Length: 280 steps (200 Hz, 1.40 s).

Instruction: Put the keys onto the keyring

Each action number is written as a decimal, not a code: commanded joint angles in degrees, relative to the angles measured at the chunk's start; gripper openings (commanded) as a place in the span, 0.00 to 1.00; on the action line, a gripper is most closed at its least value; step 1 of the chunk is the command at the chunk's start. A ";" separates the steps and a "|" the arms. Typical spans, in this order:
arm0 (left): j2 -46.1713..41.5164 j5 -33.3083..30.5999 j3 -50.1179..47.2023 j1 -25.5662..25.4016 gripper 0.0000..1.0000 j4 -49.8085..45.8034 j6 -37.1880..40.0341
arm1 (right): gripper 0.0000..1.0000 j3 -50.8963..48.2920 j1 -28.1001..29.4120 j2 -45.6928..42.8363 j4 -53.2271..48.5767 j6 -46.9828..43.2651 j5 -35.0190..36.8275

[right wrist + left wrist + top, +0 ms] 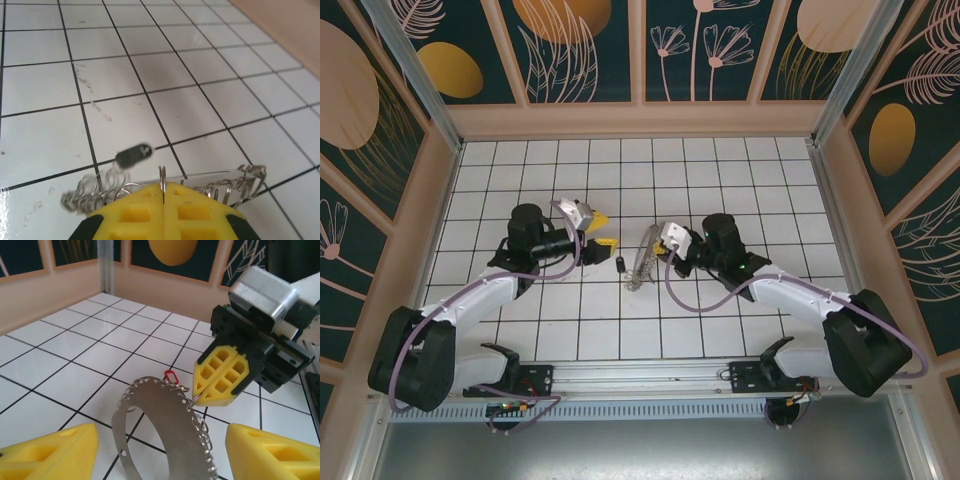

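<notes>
The keyring [638, 265] is a wide silvery metal hoop [165, 425] fringed with small wire rings, held up above the tiled floor. My right gripper [656, 240] is shut on one small ring [162, 179] at the hoop's rim, as the left wrist view shows [220, 386]. My left gripper [603, 231] is open, its yellow fingers [50, 455] off to the left of the hoop without touching it. A bright red tag [171, 376] shows just beyond the hoop. A dark tag [132, 154] sits by the rings, blurred. I cannot tell whether either tag hangs on the hoop.
White tiled floor [720, 180] stretches to the back and both sides, bounded by beige walls [640, 118]. The dark tag [620, 265] lies between the two grippers. The arm bases and a metal rail [640, 378] run along the near edge.
</notes>
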 commanded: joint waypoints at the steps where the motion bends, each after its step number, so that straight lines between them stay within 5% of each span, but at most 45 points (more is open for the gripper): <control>1: 1.69 4.51 -0.18 -2.05 0.63 1.89 8.97 | 0.00 -2.53 0.35 -2.94 8.86 -5.04 -5.29; 27: 3.31 6.36 2.65 -4.84 0.51 -4.31 20.76 | 0.00 -3.59 0.46 -4.85 10.42 -6.61 -7.50; 51: 3.43 4.49 2.62 -7.50 0.49 -4.17 23.98 | 0.00 -3.68 1.35 -6.89 9.99 -7.94 -9.25; 123: -1.48 -0.80 -0.78 -11.60 0.35 0.22 27.21 | 0.00 -1.94 5.06 -9.77 4.27 -11.62 -9.35; 280: 0.27 -3.57 1.42 -13.09 0.27 -10.20 33.64 | 0.00 1.57 6.74 -6.57 1.51 -11.91 -5.96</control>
